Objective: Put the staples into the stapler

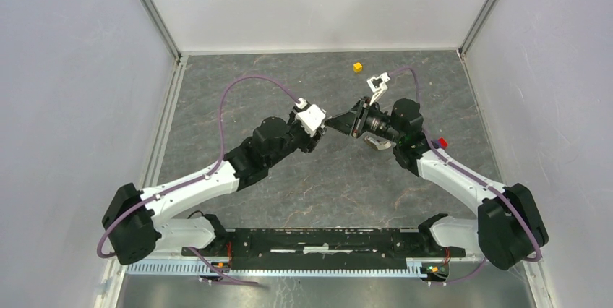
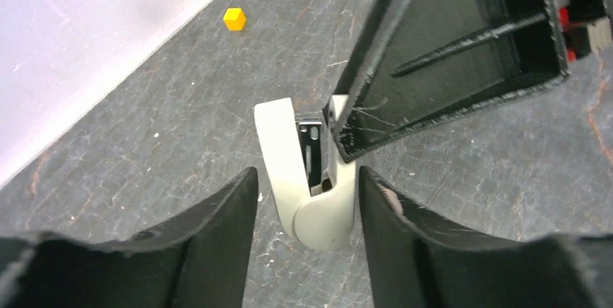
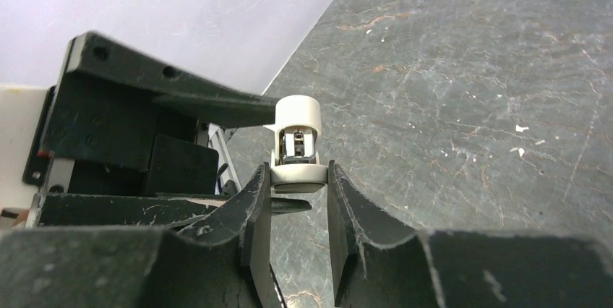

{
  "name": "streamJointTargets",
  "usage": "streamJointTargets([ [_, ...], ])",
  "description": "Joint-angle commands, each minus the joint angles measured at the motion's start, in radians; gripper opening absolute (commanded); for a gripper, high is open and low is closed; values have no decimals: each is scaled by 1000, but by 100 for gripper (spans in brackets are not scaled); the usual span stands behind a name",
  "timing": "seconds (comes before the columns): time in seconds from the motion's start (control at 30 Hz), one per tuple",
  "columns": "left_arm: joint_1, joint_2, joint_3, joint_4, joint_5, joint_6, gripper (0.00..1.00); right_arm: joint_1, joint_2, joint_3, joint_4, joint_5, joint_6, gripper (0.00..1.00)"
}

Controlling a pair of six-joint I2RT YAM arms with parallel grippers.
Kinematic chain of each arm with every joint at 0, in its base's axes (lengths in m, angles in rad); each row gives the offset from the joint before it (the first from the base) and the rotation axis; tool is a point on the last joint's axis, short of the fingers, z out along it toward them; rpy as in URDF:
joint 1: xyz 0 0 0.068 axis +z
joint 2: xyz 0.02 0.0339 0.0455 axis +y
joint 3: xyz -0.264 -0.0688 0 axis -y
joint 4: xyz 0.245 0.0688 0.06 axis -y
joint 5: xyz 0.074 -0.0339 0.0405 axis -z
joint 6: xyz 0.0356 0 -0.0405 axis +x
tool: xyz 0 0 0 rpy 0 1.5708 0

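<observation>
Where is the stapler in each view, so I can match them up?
Top external: not distinguishable, hidden mid-table where left gripper and right gripper meet.
Left wrist: stapler lower centre, between the left gripper's fingers.
Right wrist: centre, pinched by the right gripper.
Shared landmark: yellow cube, in top and left wrist views only.

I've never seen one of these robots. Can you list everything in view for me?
stapler: one, cream-white, mid-table between the two tools
cube: one, yellow, far side of the table
small block: one, red, beside the right arm
pale object: one, half hidden under the right arm, unclear what
table: one, dark grey, mottled
left tool: one, black, fingers either side of the stapler, gap on one side
right tool: one, black, shut on the stapler
</observation>
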Motion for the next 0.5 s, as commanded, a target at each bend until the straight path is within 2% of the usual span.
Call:
streamJointTargets([
  [0.0, 4, -43, 41, 5, -66, -89, 66, -5, -11, 14, 95, -67, -68, 3],
  [0.1, 6, -97, 78, -159, 35, -124, 70, -26, -27, 30, 76, -123, -242, 2],
  [0.2, 18, -180, 78, -280, 158, -178, 72, -37, -51, 64, -77, -119, -470, 2],
  [0.3, 55, -238, 101, -405, 272, -195, 73, -37, -65, 77, -136, -182, -618, 2],
  [0.4, 180, -247, 160, -470, 371, -306, 72, -37, -74, 105, -219, -222, -760, 1],
  [0.47, 294, -226, 203, -452, 499, -475, 67, -36, -90, 106, -246, -209, -845, 0],
])
